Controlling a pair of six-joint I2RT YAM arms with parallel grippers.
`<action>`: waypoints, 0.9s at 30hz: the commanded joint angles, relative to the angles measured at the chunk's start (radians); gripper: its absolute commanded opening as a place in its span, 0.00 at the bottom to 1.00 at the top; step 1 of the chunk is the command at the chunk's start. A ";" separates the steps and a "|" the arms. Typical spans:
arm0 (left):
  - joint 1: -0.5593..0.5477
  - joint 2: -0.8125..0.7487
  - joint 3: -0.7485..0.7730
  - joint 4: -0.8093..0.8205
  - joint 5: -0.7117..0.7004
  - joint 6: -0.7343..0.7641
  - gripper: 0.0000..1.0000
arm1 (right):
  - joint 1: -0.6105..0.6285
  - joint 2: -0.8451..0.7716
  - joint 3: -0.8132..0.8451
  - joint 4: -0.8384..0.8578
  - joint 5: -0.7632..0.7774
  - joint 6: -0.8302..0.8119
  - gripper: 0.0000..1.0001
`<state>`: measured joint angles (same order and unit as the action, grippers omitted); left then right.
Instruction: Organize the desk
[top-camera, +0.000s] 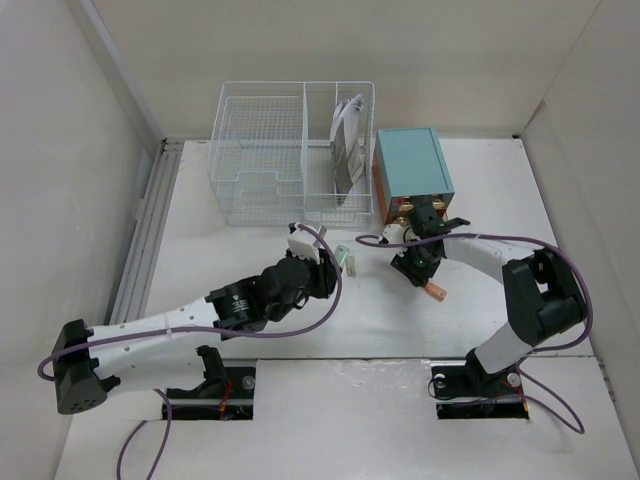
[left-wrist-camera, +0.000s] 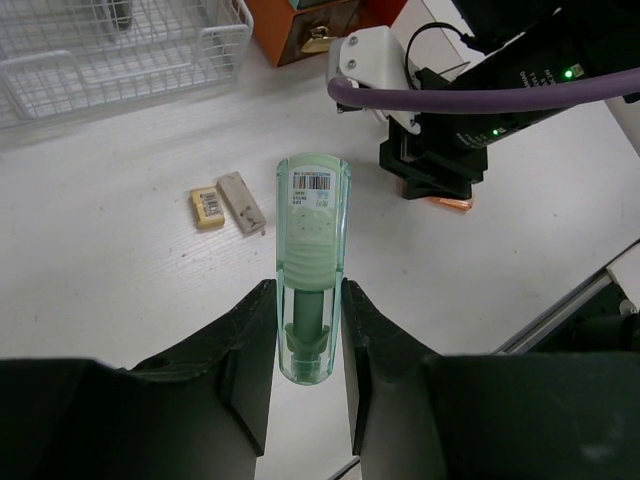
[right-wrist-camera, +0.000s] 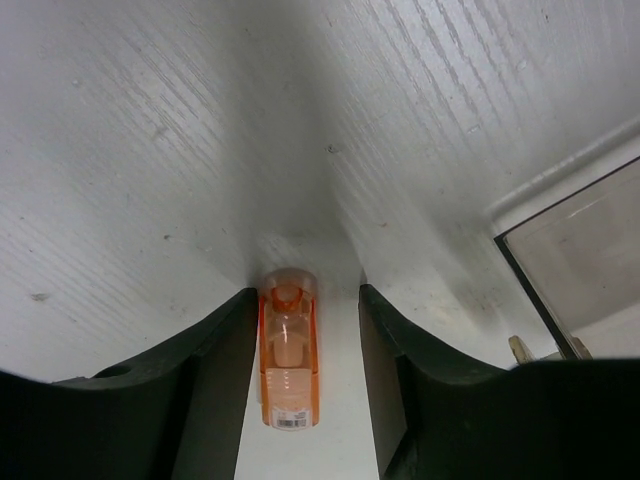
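- The tabletop (top-camera: 480, 215) lies under both arms, white and walled. A wire basket (top-camera: 262, 150) and a teal box (top-camera: 412, 165) stand at its far side.
- The right fingers (right-wrist-camera: 215, 380) stand partly open, straddling an orange tube (right-wrist-camera: 288, 350) that lies on the tabletop. Its long axis runs along the fingers. It sits hard against one finger, with a gap to the other, so I judge it not yet gripped.
- The left fingers (left-wrist-camera: 250, 340) are clamped on a green tube (left-wrist-camera: 312, 250), whose long axis points straight out past the tips, above the tabletop.
- The basket lies beyond the left fingers, nearer that arm. The box stands just behind the right fingers.
- Two erasers (left-wrist-camera: 225, 205) lie below the green tube, to one side. The right arm (left-wrist-camera: 470, 100) sits close on the other side and could get in the way.
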<state>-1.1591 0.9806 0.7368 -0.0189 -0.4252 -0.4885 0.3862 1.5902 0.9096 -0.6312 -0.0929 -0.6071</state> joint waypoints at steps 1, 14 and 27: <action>-0.005 -0.008 0.056 0.059 0.006 0.021 0.00 | -0.012 -0.024 -0.012 -0.048 0.027 -0.026 0.51; -0.005 0.047 0.110 0.059 -0.003 0.068 0.00 | -0.043 -0.035 -0.054 -0.085 0.032 -0.098 0.22; 0.038 0.205 0.279 0.185 -0.044 0.162 0.00 | -0.130 -0.269 0.142 -0.235 -0.249 -0.135 0.08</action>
<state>-1.1263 1.2034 0.9600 0.0864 -0.4431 -0.3595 0.2745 1.3869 0.9543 -0.8143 -0.2234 -0.7216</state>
